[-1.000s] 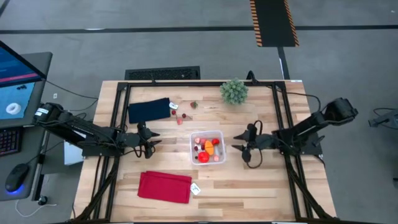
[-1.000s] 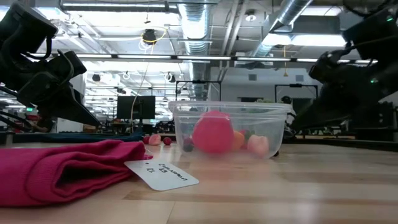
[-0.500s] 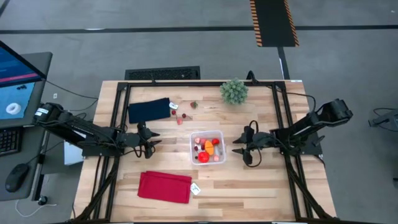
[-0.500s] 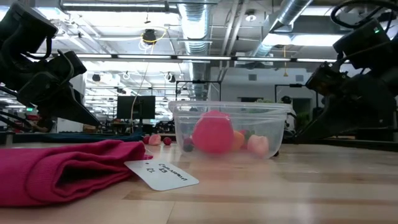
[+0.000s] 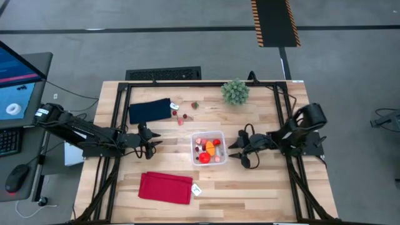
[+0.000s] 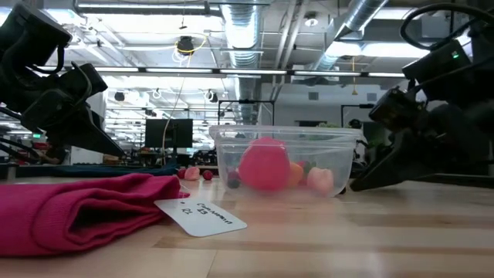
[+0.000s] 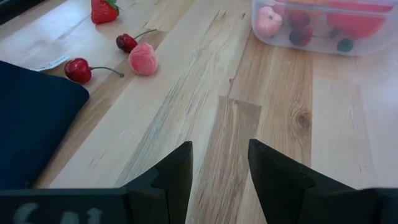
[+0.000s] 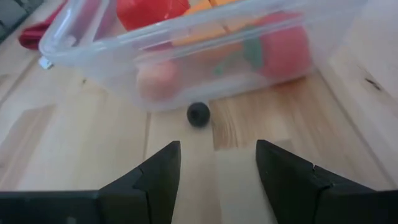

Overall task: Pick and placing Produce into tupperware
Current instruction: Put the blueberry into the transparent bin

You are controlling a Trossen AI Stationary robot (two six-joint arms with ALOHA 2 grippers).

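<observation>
Right gripper (image 5: 236,150) sits low on the table just beside the tupperware (image 5: 209,147), fingers (image 8: 155,177) apart and empty, aimed at a small dark berry (image 8: 198,114) lying on the wood against the container's outer wall. Most of the produce (image 5: 208,150) already lies inside the tupperware (red, pink and one orange piece). Four loose pieces (image 7: 121,43), a strawberry, two cherries and a pink berry, remain outside it, between the tupperware and the navy cloth (image 5: 150,110). Left gripper (image 5: 149,143) rests on the tupperware's other side, well apart from it, fingers (image 7: 175,171) parted with nothing between them.
</observation>
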